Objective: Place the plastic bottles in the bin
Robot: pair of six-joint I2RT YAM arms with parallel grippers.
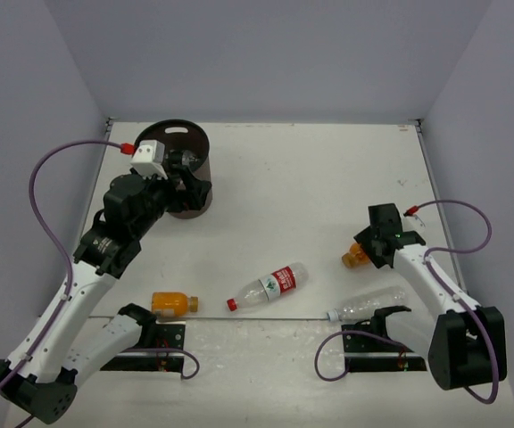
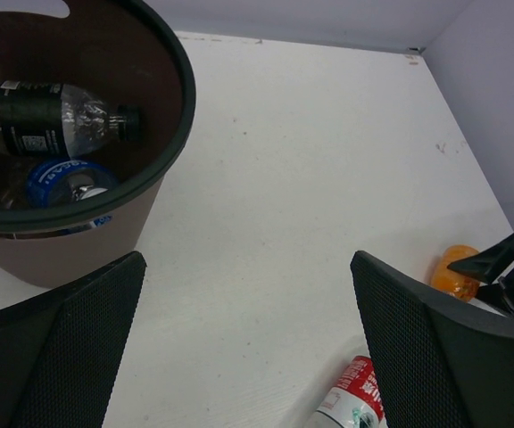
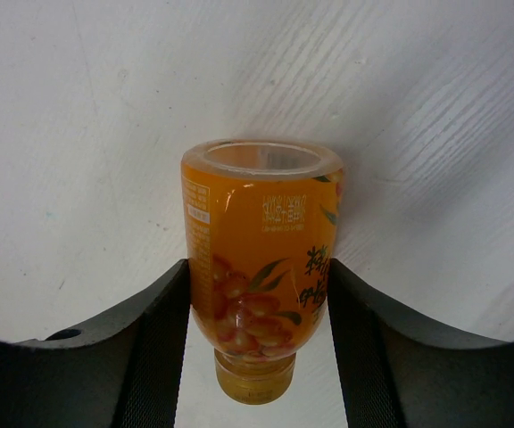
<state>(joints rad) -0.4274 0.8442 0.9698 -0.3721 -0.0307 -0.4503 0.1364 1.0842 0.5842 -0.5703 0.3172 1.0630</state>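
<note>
The brown bin stands at the far left. It holds a black-labelled bottle and a blue-labelled bottle. My left gripper hangs just beside the bin's rim, open and empty. My right gripper is shut on an orange-filled bottle, with a finger pressed against each side and the cap away from the wrist. That bottle also shows in the top view. On the table lie a second orange bottle, a clear red-labelled bottle and a plain clear bottle.
Grey walls enclose the table on the left, back and right. The two arm bases with black mounting plates and purple cables sit along the near edge. The plain clear bottle lies against the right arm's base.
</note>
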